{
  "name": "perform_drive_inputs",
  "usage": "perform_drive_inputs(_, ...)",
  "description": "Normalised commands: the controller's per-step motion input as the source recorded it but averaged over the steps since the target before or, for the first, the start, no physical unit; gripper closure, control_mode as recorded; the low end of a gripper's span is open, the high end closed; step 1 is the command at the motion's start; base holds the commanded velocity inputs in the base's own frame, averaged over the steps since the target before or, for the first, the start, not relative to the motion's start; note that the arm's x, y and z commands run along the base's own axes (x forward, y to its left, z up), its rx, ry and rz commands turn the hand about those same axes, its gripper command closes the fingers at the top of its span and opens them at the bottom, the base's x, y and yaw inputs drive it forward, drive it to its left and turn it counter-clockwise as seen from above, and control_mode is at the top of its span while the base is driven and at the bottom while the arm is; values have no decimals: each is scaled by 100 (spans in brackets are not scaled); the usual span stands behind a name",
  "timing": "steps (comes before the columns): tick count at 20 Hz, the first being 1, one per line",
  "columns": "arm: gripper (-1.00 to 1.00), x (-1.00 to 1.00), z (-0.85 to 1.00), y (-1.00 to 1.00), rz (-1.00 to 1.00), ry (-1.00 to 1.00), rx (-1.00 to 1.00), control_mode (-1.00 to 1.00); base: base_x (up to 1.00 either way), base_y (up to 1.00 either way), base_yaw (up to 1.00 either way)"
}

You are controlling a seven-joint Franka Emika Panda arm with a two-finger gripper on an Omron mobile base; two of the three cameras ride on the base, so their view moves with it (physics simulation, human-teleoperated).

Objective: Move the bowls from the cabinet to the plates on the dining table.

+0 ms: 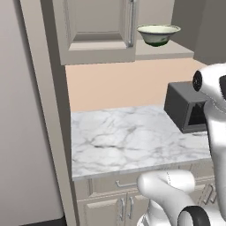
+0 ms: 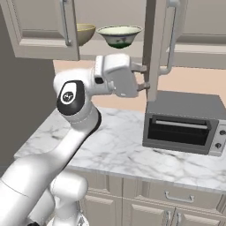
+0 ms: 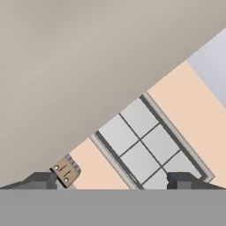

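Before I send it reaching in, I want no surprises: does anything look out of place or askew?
Nothing stands out. Two bowls sit upright on the cabinet shelf, and the open gripper is below them beside the open door.

Cabinet shelf [image 2: 132, 52] carries two bowls [image 2: 119, 35].

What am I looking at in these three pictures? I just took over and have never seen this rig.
It's a white robot arm on a driving base, in a rendered kitchen. Two pictures come from cameras on the base, behind the arm to its left and right; the third looks out along the hand. The gripper is raised near the edge of the open cabinet door, jaws wide apart, holding nothing. On the cabinet's shelf stand two bowls: a green-bottomed one and another partly hidden behind the left door. Below is a marble counter carrying a grey toaster oven. The hand camera sees the door surface up close and a window beyond.
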Motion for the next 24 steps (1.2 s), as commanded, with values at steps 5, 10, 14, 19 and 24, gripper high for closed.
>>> perform_drive_inputs(5, -100, -2, 2, 12, 0, -15, 0, -100, 0, 0, 0)
perform_drive_inputs(10, -100, -17, 16, 60, 0, -19, 0, -100, 0, 0, 0)
perform_drive_inputs(14, -100, -29, 23, 72, 0, -19, 0, -100, 0, 0, 0)
perform_drive_inputs(19, -100, -22, 14, 73, 0, -17, 0, -100, 0, 0, 0)
perform_drive_inputs(24, -100, -4, 8, 49, 7, -14, 13, -100, 0, 0, 0)
